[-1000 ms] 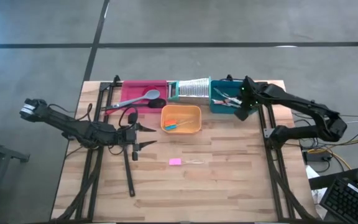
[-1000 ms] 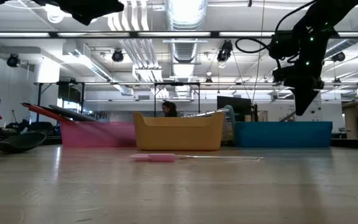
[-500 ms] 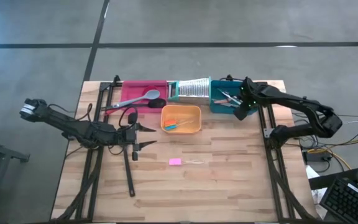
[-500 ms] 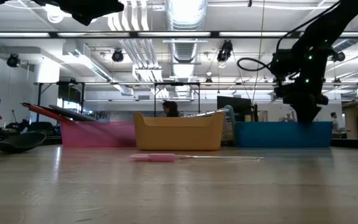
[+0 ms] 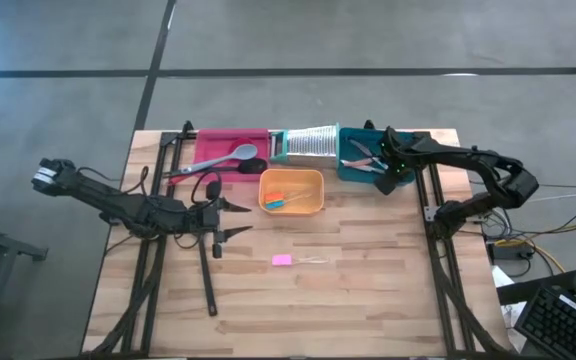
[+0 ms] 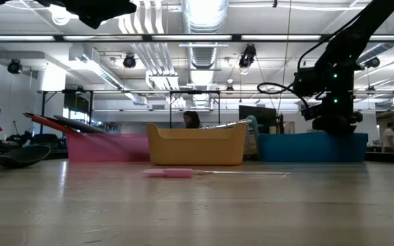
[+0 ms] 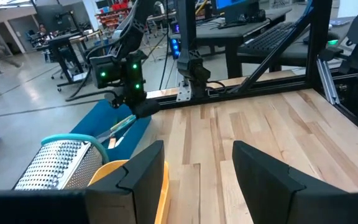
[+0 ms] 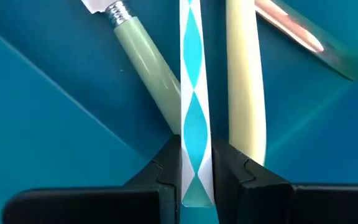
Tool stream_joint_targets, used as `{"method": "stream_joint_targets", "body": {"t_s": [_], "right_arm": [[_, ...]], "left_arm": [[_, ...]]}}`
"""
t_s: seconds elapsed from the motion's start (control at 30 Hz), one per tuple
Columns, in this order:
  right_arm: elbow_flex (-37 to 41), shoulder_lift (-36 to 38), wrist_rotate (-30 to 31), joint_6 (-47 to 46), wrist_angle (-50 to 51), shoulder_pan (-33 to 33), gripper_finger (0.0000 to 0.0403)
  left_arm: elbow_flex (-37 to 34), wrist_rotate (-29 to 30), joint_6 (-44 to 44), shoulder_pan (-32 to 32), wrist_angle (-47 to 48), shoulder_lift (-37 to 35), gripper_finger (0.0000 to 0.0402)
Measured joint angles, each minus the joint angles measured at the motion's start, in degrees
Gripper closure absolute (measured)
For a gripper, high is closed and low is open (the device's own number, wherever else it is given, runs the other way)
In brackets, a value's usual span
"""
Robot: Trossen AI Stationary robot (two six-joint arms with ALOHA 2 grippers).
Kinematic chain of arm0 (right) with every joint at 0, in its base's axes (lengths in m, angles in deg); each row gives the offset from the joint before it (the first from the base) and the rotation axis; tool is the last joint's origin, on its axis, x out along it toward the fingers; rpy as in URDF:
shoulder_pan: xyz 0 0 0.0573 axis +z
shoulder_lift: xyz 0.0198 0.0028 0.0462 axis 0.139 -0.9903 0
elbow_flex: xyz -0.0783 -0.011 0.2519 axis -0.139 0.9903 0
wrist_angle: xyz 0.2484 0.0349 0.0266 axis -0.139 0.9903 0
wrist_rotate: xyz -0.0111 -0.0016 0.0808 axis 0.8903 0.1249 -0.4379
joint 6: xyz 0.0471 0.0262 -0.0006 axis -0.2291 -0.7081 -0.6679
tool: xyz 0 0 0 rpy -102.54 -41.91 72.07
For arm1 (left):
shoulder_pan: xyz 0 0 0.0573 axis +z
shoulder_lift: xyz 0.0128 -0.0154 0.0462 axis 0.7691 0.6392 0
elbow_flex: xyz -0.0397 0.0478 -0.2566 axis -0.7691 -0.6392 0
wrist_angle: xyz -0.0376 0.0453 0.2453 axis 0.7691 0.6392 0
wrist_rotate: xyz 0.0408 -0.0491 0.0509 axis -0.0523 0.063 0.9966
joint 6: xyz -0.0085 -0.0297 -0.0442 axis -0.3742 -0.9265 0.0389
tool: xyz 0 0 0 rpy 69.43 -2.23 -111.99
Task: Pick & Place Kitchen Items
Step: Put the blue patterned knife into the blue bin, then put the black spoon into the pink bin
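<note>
**Desk:** What are we looking at?

**Operator:** My right end effector (image 5: 387, 176) is down inside the teal tray (image 5: 348, 172) at the bench's far edge, its fingers drawn in tight on a slim teal-and-white patterned handle (image 8: 195, 118). In the right wrist view that handle runs straight up between the finger pads; a pale green knife handle (image 8: 146, 65) lies just beside it on one side, a cream handle (image 8: 246, 87) on the other.

**Desk:** So a pick or a place?

**Operator:** I can't call it from this alone. My judgement: either the grip has just been made, or the piece is about to be let go into the tray. If it's a pick, I'd lift straight up, so the neighbouring handles aren't dragged along.

**Desk:** And the left arm?

**Operator:** The left end effector (image 5: 230, 218) hangs over the left half of the bench, fingers spread apart, holding nothing. Loose work is left: a pink piece (image 5: 282, 260) on the bare wood mid-bench and a long black handled utensil (image 5: 208, 275) near it. The orange tray (image 5: 313, 205) holds small pieces; the pink tray (image 5: 208, 142) holds a grey-blue spoon (image 5: 230, 156).
</note>
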Motion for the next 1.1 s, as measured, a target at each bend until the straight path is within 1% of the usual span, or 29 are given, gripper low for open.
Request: {"method": "stream_joint_targets", "body": {"t_s": [0.07,0.23,0.33,0.43,0.53,0.67,0.8,0.93,1.1], "right_arm": [[0.1,0.5,0.2,-0.2,0.0,0.0,0.0352],[0.2,1.5,1.4,-1.4,-0.8,-0.1,0.0284],[-0.2,2.1,1.2,-1.2,-0.5,-0.1,0.0252],[-0.5,3.9,1.0,-1.0,-0.3,-0.1,0.0232],[-0.8,7.4,0.8,-0.8,-0.1,-0.1,0.0221],[-1.1,13.8,0.7,-0.6,-0.1,0.0,0.0219],[-1.1,21.5,-0.3,-0.6,-0.1,0.0,0.0232],[-1.1,29.0,-4.8,-1.5,-0.5,0.0,0.0251],[-1.1,37.2,-10.4,-2.1,-0.8,0.0,0.0277]], "left_arm": [[0.0,0.0,-0.1,0.0,0.0,0.0,0.0206],[0.0,0.0,-0.1,0.0,0.0,0.0,0.0206],[0.0,0.0,-0.1,0.0,0.1,0.0,0.0206],[0.0,0.0,-0.5,0.0,0.1,0.0,0.0206],[0.1,0.0,-0.5,0.0,-2.0,0.2,0.0206],[0.2,0.0,2.0,0.0,-4.2,2.8,0.0206],[0.8,0.5,5.2,0.0,-7.3,7.7,0.0206],[4.0,0.9,8.0,0.0,-7.6,13.6,0.0206],[9.3,0.7,8.2,0.0,-5.3,20.3,0.0206]]}}
